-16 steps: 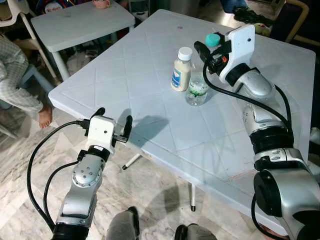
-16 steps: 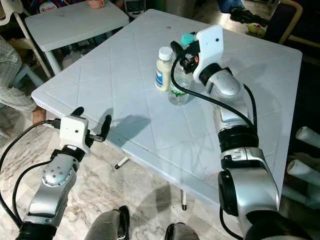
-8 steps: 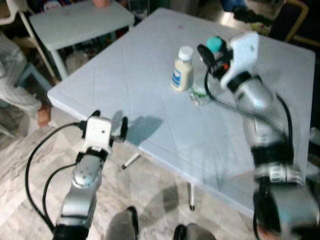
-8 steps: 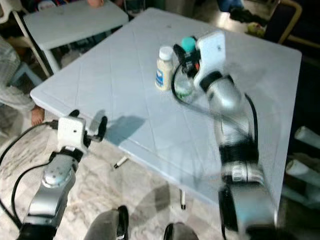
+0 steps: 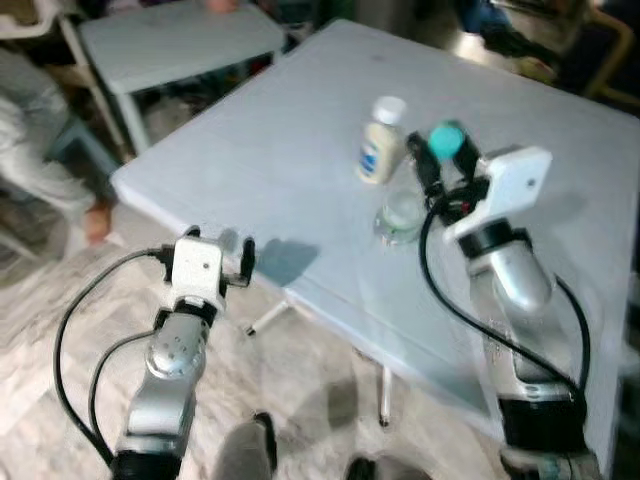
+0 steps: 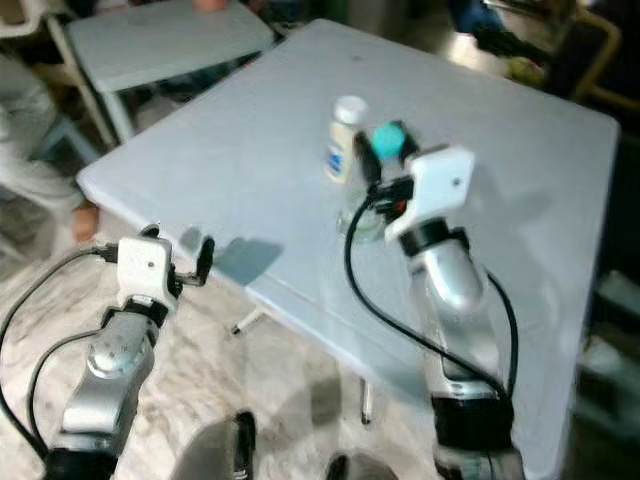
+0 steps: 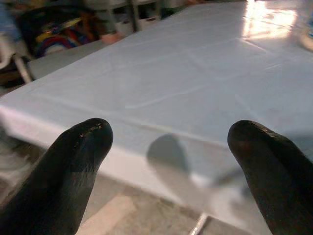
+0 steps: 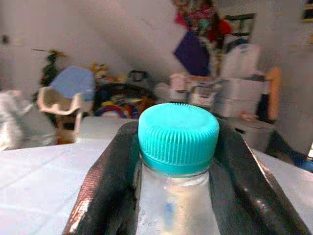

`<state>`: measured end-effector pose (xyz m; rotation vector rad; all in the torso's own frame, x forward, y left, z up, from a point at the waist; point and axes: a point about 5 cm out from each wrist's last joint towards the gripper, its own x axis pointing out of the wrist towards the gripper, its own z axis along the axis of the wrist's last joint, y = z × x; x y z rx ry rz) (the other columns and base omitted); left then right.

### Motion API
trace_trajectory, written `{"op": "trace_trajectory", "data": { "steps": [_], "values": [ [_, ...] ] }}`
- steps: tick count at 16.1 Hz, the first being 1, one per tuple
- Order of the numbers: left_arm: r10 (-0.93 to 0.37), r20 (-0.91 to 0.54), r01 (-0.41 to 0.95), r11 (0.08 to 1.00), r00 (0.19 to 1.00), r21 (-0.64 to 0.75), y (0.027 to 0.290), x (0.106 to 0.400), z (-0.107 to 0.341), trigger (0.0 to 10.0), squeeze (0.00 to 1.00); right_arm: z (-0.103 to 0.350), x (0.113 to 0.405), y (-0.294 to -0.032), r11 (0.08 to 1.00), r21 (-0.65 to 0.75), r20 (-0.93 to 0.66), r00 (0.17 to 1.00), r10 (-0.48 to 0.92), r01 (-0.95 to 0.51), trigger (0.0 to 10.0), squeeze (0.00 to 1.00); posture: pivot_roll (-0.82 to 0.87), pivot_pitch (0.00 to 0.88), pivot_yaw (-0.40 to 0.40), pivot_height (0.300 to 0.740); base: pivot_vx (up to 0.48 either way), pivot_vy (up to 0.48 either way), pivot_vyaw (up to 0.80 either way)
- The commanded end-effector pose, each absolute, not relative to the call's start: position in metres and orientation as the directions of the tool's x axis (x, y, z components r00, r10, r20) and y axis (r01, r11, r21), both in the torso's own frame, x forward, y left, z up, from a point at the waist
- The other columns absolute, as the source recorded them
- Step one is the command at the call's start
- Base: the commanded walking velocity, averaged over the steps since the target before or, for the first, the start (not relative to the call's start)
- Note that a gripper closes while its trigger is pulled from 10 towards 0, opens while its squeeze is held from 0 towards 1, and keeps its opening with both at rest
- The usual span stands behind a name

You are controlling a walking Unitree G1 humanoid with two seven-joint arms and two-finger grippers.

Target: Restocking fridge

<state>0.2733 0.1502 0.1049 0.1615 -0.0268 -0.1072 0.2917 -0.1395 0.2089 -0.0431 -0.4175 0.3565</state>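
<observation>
A clear water bottle (image 5: 400, 212) with a teal cap (image 5: 447, 140) is tilted over the white table (image 5: 250, 130). My right gripper (image 5: 443, 160) is shut on its neck just under the cap. In the right wrist view the black fingers (image 8: 105, 181) press on both sides of the cap (image 8: 178, 137). A cream bottle (image 5: 380, 150) with a white cap stands on the table just beyond it, apart from the gripper. My left gripper (image 5: 216, 250) is open with nothing in it, low by the table's near edge (image 7: 146, 161).
A smaller white table (image 5: 180, 40) stands at the back left. A person (image 5: 40, 110) sits at the left with a bare foot (image 5: 97, 222) on the marble floor. Chairs and clutter (image 5: 520, 30) line the far side.
The camera has shifted and blurred. My right gripper has drawn the water bottle towards me, away from the cream bottle, and tilted it. The left gripper holds its place by the table edge.
</observation>
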Motion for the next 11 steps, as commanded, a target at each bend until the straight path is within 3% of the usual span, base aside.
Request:
{"op": "trace_trajectory", "data": {
  "steps": [1, 5, 11],
  "values": [
    [-0.078, 0.015, 0.074, 0.984, 0.997, 0.164, 0.155, 0.275, 0.104, 10.0, 0.00, 0.199, 0.287, -0.128, 0.921, -0.081, 0.341, 0.857, 0.386, -0.382, 10.0, 0.00, 0.08, 0.062, -0.022, 0.740, 0.000, 0.458, 0.80],
    [-0.064, 0.021, 0.060, 0.984, 0.998, 0.165, 0.157, 0.276, 0.104, 10.0, 0.00, 0.190, 0.282, -0.125, 0.913, -0.087, 0.308, 0.861, 0.405, -0.399, 10.0, 0.00, 0.08, 0.058, -0.033, 0.740, 0.000, 0.427, 0.80],
    [-0.046, 0.010, 0.044, 0.983, 0.999, 0.180, 0.158, 0.268, 0.093, 10.0, 0.00, 0.170, 0.275, -0.127, 0.911, -0.063, 0.251, 0.877, 0.409, -0.407, 10.0, 0.00, 0.09, 0.016, -0.038, 0.740, 0.000, 0.000, 0.80]
  ]
}}
